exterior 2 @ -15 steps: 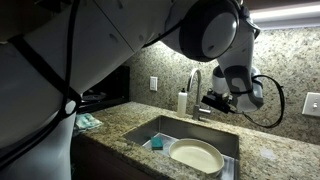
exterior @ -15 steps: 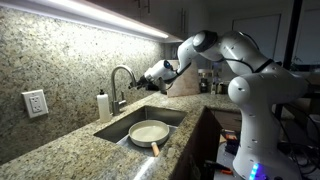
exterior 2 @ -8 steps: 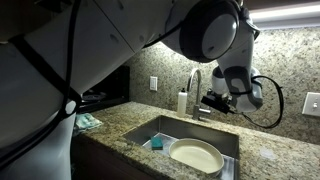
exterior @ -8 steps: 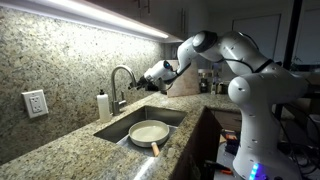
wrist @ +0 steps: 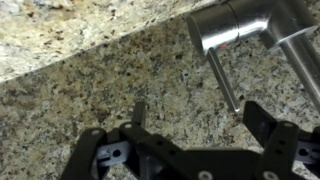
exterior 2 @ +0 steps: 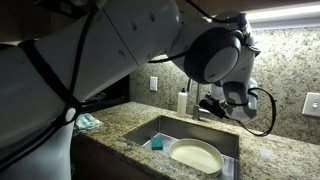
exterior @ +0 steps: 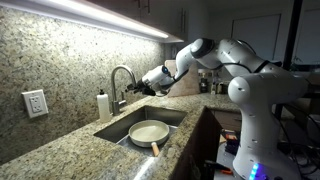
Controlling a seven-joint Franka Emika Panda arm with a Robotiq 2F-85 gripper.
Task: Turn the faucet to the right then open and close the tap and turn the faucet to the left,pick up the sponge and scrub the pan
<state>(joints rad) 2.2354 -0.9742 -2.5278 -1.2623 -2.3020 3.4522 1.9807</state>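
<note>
The silver gooseneck faucet (exterior: 122, 80) (exterior 2: 195, 82) rises behind the sink in both exterior views. My gripper (exterior: 141, 86) (exterior 2: 206, 103) hovers just beside its spout, open and holding nothing. In the wrist view the faucet's metal body (wrist: 238, 22) and thin lever (wrist: 226, 82) lie just ahead of the gripper (wrist: 200, 118), the lever's tip close to one finger (wrist: 266, 122). The cream pan (exterior: 149, 131) (exterior 2: 195, 155) lies in the sink, tan handle toward the front. A teal sponge (exterior 2: 156, 143) rests in the sink beside the pan.
A white soap bottle (exterior: 103, 105) (exterior 2: 182, 100) stands next to the faucet. The granite counter (exterior: 60, 150) and backsplash (exterior: 70, 60) surround the sink (exterior: 172, 116). A wall outlet (exterior: 35, 103) is on the backsplash. A pale teal cloth (exterior 2: 88, 122) lies on the counter.
The arm has swung closer to the faucet and a little lower. The jaws stay open. Pan, sponge and bottle have not moved.
</note>
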